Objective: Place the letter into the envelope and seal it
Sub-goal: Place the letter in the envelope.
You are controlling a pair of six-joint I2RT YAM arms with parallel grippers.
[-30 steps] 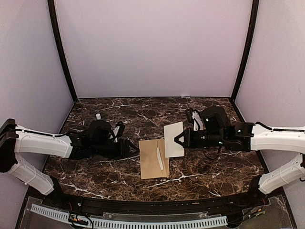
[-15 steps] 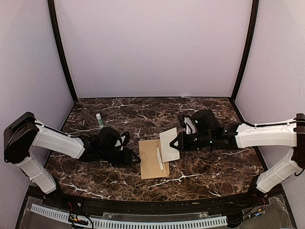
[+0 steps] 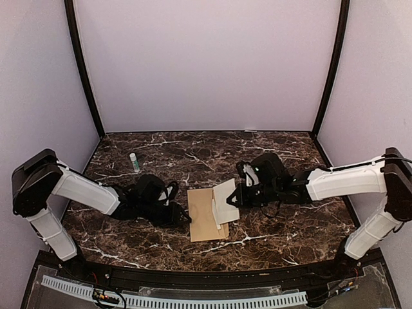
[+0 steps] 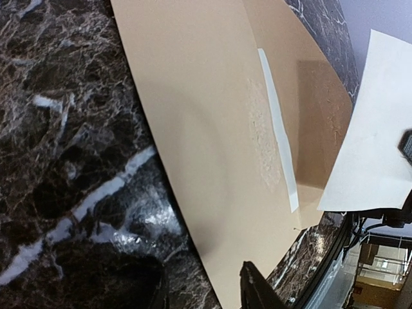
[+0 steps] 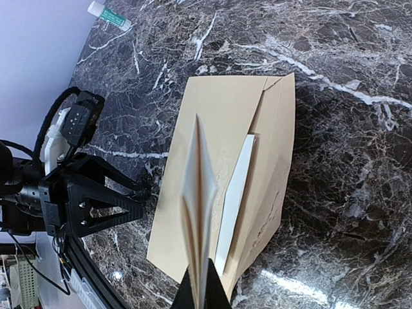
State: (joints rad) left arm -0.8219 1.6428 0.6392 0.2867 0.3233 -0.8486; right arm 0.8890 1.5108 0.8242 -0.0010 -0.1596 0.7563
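**Change since the earlier frame.** The right arm has swung in towards the centre and carried the letter (image 3: 224,201) with it. The sheet was already over the envelope's right edge and now overhangs the envelope's right-hand part. The left arm has come down low beside the envelope's opposite edge.

**Letter.** It is pinched at one end by the right gripper (image 3: 234,197), whose fingers are pressed together on it. In the right wrist view it stands out from the fingertips as a folded sheet seen edge-on. It is raised off the envelope and pointing along the gripper's line.

**Envelope.** It lies flat on the table (image 3: 283,225), directly ahead of and below the right gripper's fingertips. Its long axis runs across that gripper's line of reach. The flap side, with its white strip (image 4: 275,125), faces the right gripper. In my judgement the letter's leading edge must go in under that side.

**Left gripper (image 3: 183,215).** It is just beside the far long edge, as taken from the right gripper. I cannot tell whether its fingers are spread or closed, or whether they are touching the paper. It is the nearer tool for steadying the envelope.

**Periphery.** A glue stick (image 3: 134,162) stands well behind the left gripper.
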